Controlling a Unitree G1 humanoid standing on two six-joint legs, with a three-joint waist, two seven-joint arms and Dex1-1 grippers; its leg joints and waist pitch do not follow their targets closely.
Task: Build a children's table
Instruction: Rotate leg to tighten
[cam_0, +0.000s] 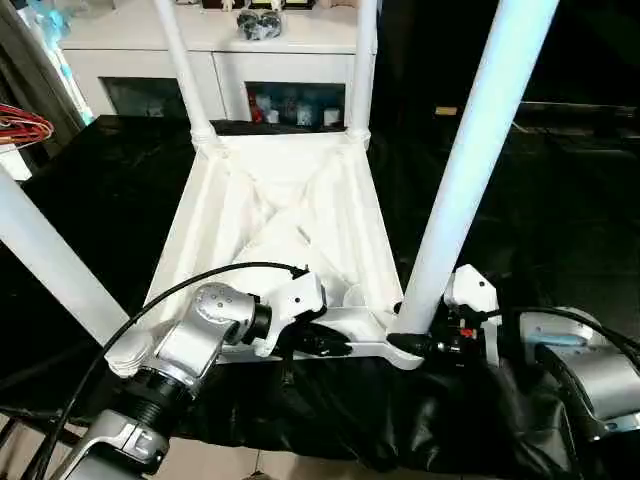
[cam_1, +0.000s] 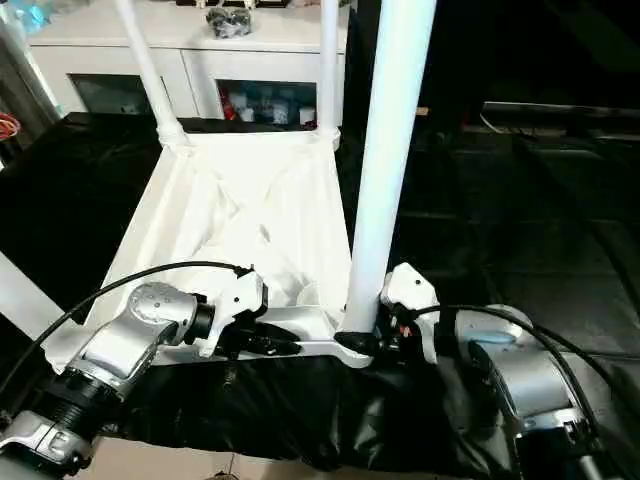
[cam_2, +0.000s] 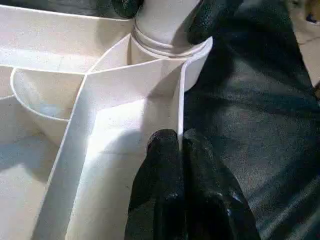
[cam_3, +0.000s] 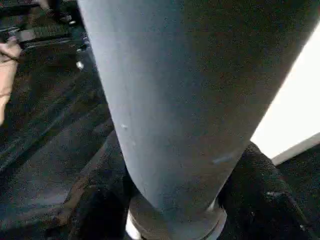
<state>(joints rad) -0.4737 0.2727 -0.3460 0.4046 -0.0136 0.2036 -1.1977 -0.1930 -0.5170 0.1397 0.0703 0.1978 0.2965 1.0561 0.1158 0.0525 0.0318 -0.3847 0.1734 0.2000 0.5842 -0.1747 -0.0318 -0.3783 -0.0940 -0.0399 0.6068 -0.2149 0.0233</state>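
The children's table (cam_0: 290, 200) lies upside down on a black cloth, its ribbed underside facing up. All of its legs stand in the corner sockets. My left gripper (cam_0: 340, 348) is at the near edge, shut on the thin rim wall (cam_2: 181, 100) of the table top. My right gripper (cam_0: 420, 342) is at the base of the near right leg (cam_0: 470, 170), just above its socket (cam_2: 165, 45), shut on that leg with one black finger on each side. The near left leg (cam_0: 50, 260) leans out toward the left.
A white cabinet (cam_0: 200, 40) with glass doors stands behind the table, past the two far legs (cam_0: 180, 60). Red wire loops (cam_0: 20, 125) lie at the far left. The black cloth (cam_0: 560, 220) stretches to the right. A pale patch of floor is at the edge.
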